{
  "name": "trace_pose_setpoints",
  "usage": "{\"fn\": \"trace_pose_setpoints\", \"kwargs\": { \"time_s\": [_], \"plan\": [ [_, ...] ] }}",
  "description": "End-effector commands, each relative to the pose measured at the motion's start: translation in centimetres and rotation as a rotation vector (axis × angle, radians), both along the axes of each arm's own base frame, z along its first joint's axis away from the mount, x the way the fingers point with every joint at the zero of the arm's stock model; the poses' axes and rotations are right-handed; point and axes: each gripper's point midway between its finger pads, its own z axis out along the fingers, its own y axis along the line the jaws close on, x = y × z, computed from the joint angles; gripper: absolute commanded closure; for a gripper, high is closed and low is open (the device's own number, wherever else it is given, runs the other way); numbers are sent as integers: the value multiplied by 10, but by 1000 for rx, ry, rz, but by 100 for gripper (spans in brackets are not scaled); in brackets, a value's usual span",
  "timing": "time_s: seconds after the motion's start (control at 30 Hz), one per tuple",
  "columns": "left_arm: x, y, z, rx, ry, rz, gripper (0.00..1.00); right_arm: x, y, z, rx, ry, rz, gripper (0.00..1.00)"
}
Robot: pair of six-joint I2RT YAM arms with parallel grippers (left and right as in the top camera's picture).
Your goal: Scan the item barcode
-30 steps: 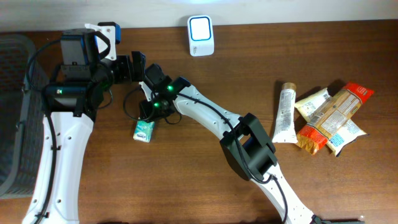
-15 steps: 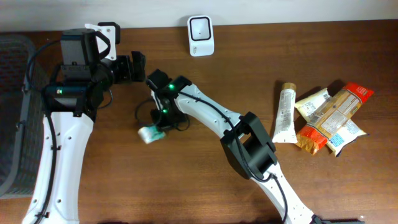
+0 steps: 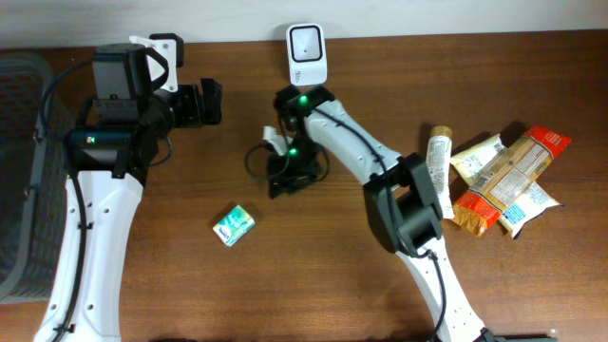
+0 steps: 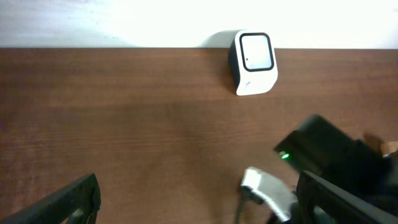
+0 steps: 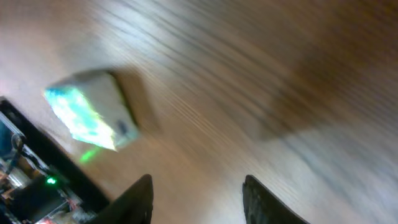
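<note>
1. Lying on the bare worktop (image 3: pixel 313 275), the small teal-and-white packet (image 3: pixel 233 225) sits by itself, left of centre and tilted at an angle, with nothing touching it.
2. In the right wrist view the packet (image 5: pixel 93 116) shows as a blurred pale block with a teal face, up and to the left of the fingers and apart from them.
3. The right tool (image 3: pixel 288 179) hangs over the wood to the upper right of the packet, near it but clear of it. Its two dark fingers (image 5: pixel 138 200) stand parted with only worktop showing between them, so it has hold of nothing.
4. The white scanner (image 3: pixel 307 54) stands at the far edge of the worktop, beyond the right tool, its window facing up and forward.
5. The left tool (image 3: pixel 211 103) is at the far left, well apart from the packet. In its own wrist view the fingers (image 4: pixel 71 200) are spread as wide as they go, empty, with the scanner (image 4: pixel 254 61) ahead of them.
6. On the right side lies a cluster of other goods: a cream tube (image 3: pixel 436 173) and several snack bars (image 3: pixel 514 171) overlapping one another.
7. A dark mesh basket (image 3: pixel 21 171) stands at the left edge.
</note>
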Motion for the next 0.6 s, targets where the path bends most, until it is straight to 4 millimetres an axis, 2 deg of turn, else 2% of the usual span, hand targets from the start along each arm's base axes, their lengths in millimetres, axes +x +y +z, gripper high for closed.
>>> {"fn": "trace_pose_setpoints", "kwargs": {
  "time_s": [0.0,0.07,0.1,0.13,0.2,0.27,0.33,0.43,0.57],
  "plan": [
    [0,0,3,-5,-7,3,1,11,40,6,26,-288,192,47],
    [0,0,3,-4,-6,3,1,21,63,2,-3,-441,236,44],
    [0,0,3,-5,-6,3,1,21,76,0,-1,-506,277,44],
    [0,0,3,-5,-6,3,1,14,90,-1,32,-552,372,44],
    [0,0,3,-5,-6,3,1,1,101,-5,46,-564,429,49],
    [0,0,3,-5,-6,3,1,-5,104,-5,46,-557,442,56],
    [0,0,3,-5,-6,3,1,-3,94,-9,-6,-557,437,69],
    [0,0,3,-5,-6,3,1,-2,47,-18,-179,-477,418,69],
    [0,0,3,-5,-7,3,1,-12,-15,-15,-299,-230,260,69]
  ]
}}
